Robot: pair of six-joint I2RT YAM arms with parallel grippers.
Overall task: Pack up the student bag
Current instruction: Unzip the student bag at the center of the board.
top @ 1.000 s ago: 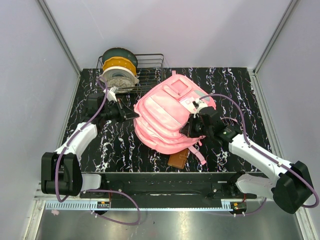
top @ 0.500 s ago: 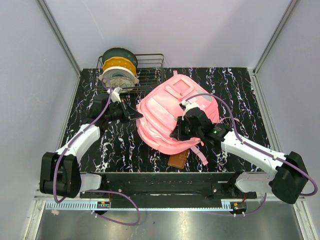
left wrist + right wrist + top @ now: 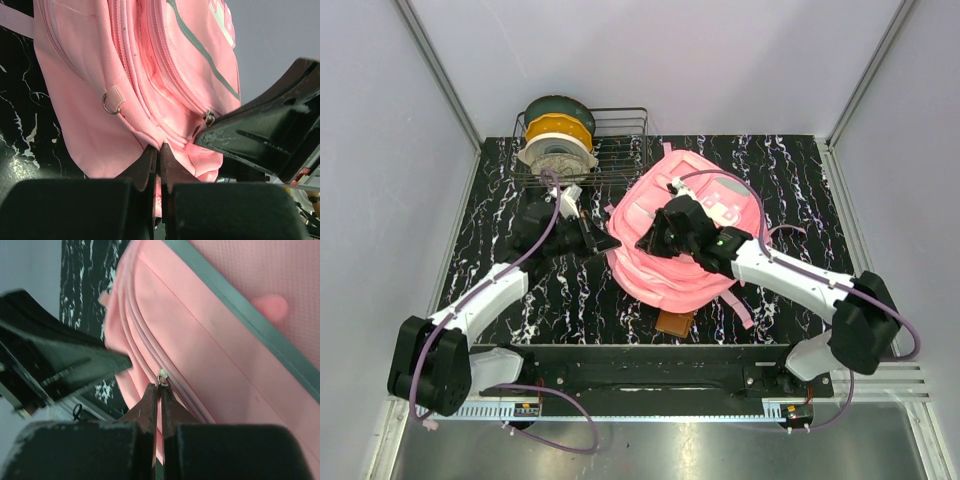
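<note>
Pinching shut, the left claw (image 3: 159,150) has its two fingers pressed together on a fold at the side seam of the student bag (image 3: 695,268), with only a sliver of pink cloth showing between them. Just above and to the left of its tips, a small metal D-ring (image 3: 110,104) hangs from a fabric loop on the bag's side. The rest of the bag rises ahead of this claw, its zippered seams running up and away.

The right claw (image 3: 160,390) is also closed, its fingertips clamped on the zipper pull (image 3: 162,375) of a long zip that curves across the bag's front panel. Beyond its tips, up and to the right, a grey stripe (image 3: 240,315) crosses the pink fabric. The left claw's dark body sits just off to its left, close by.

From above, the two claws face each other at the bag's left edge. The right claw reaches over the top of the bag and the left claw comes in from the side. The bag lies on the black marbled table (image 3: 780,160), bulging between and behind the claws. A brown flat item (image 3: 674,323) pokes out from under the bag's near edge, nearer the arm bases than either claw. A wire basket (image 3: 620,130) holding dishes stands well behind the left claw, at the table's far side.
</note>
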